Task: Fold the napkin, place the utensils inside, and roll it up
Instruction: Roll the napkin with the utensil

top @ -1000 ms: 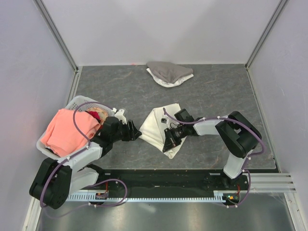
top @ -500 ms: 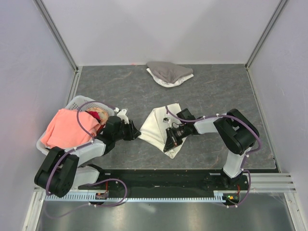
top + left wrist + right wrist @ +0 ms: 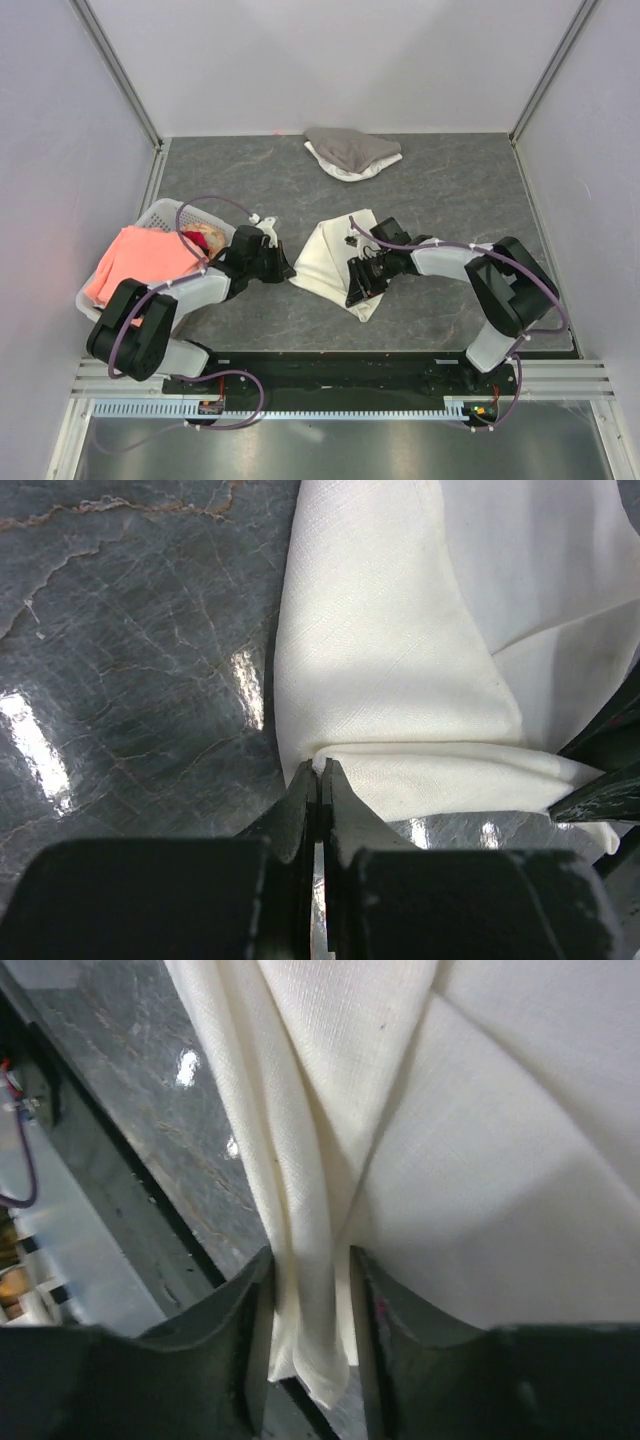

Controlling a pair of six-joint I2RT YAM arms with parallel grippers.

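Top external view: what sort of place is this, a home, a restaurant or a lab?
Most likely a lab robot cell, not a dining room: plain white panel walls in metal framing box in a grey stone-look table, with a left arm and right arm bolted along its near edge.

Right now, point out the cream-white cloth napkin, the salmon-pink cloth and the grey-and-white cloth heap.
cream-white cloth napkin (image 3: 325, 255): top view, bare flat middle.
salmon-pink cloth (image 3: 140, 258): top view, centre.
grey-and-white cloth heap (image 3: 350, 148): top view, grey top.

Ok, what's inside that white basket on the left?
A salmon-pink cloth fills most of the basket, with something reddish beside it. Anything beneath the cloth is hidden.
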